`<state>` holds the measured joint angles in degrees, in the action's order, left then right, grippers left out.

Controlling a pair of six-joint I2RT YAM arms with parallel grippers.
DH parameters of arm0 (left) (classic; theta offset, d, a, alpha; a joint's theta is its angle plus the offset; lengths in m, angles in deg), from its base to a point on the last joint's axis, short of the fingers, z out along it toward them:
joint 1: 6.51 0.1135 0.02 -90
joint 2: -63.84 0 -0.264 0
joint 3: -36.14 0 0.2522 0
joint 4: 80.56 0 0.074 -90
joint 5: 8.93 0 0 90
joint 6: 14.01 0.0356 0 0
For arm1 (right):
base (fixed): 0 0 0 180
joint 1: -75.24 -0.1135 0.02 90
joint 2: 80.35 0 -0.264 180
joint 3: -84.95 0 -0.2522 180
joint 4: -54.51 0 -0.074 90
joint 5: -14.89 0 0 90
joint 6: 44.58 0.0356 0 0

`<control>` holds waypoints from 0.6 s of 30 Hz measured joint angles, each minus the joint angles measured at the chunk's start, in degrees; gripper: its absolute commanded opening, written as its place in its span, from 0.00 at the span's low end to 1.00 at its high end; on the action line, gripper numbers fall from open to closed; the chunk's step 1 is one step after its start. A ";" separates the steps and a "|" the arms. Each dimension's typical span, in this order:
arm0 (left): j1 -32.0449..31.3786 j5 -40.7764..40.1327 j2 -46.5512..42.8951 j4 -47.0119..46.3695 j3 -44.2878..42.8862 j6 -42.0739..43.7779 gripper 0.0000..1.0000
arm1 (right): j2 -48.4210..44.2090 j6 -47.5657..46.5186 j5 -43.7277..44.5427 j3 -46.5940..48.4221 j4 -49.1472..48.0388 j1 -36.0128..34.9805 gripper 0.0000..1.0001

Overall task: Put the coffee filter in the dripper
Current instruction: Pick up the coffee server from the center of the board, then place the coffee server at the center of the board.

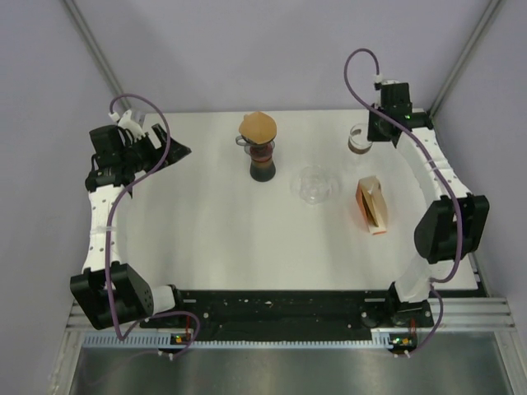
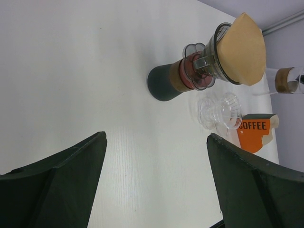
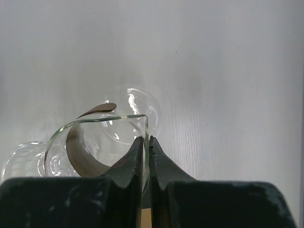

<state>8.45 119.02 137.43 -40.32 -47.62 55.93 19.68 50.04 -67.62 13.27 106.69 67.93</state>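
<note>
A brown paper coffee filter (image 1: 258,126) (image 2: 243,47) sits in a clear dripper (image 2: 209,59) on a dark base (image 1: 263,169) at the back middle of the table. A second clear dripper (image 1: 315,184) (image 2: 222,111) rests on the table to its right. My left gripper (image 1: 169,152) (image 2: 156,137) hangs open at the far left, nothing between its fingers. My right gripper (image 1: 372,136) (image 3: 146,138) is at the back right, shut on the rim of a glass carafe (image 1: 356,138) (image 3: 118,128) with a brown collar.
An orange coffee filter box (image 1: 372,206) (image 2: 254,130) stands right of the loose dripper, close to the right arm. The white table (image 1: 206,222) ends at walls behind and at both sides.
</note>
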 measured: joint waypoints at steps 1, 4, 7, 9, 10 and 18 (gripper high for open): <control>0.02 -0.02 0.00 0.00 0.00 0.00 0.91 | -0.76 0.11 -0.04 0.79 0.09 -0.20 0.00; 0.09 0.02 0.00 -0.02 0.00 -0.09 0.91 | -4.66 0.50 0.50 1.27 1.05 -1.36 0.00; 0.15 0.17 0.00 -0.20 0.00 -0.44 0.91 | -9.75 -1.33 1.01 1.27 2.51 -6.75 0.00; 0.17 0.17 0.00 -0.46 0.00 -0.68 0.91 | -12.37 -3.96 -0.33 1.27 2.80 -13.05 0.00; 0.17 0.20 0.00 -0.57 0.00 -0.81 0.91 | -13.53 -5.84 -2.19 1.27 2.91 -17.62 0.00; 0.28 0.42 0.00 -0.87 0.07 -0.96 0.91 | -10.36 -4.83 -12.33 2.05 5.75 -33.16 0.00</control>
<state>8.74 119.44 137.43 -41.19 -47.55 54.97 9.32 45.21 -79.95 15.33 112.44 34.77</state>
